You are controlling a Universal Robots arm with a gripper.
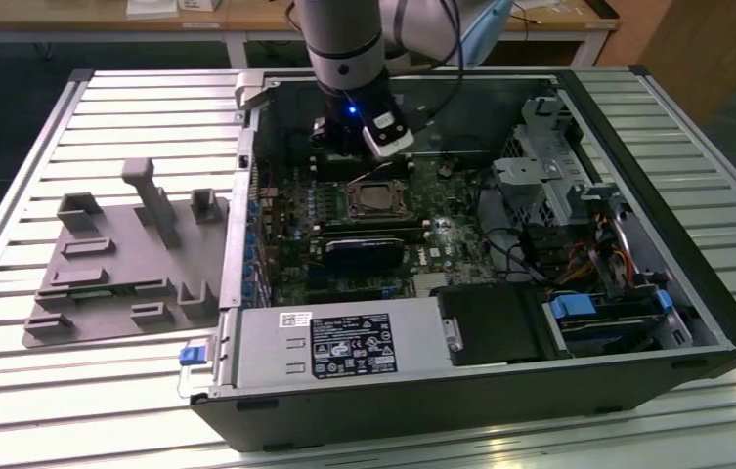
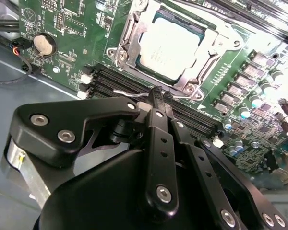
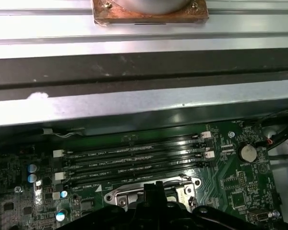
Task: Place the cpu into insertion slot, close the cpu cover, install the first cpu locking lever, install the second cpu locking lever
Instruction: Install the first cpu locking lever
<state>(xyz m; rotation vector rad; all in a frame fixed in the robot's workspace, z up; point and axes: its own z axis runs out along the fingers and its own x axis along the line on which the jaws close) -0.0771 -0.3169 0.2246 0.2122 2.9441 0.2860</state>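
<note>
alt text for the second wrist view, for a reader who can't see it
A black gripper, fingers closed together, has its tip at a thin metal lever beside the memory slots of a green motherboard. Just beyond it, the pale silver cpu lies flat, framed by the silver cpu cover.

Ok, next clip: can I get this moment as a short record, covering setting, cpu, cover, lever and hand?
setting: open computer case on a slatted table
cpu: the cpu lies flat on the green board
cover: the cpu cover is down, framing the cpu
lever: a thin metal lever runs beside the cover, one end at the fingertips
hand: the hand has its fingertips together by the memory slots; they do not pinch the lever
</note>
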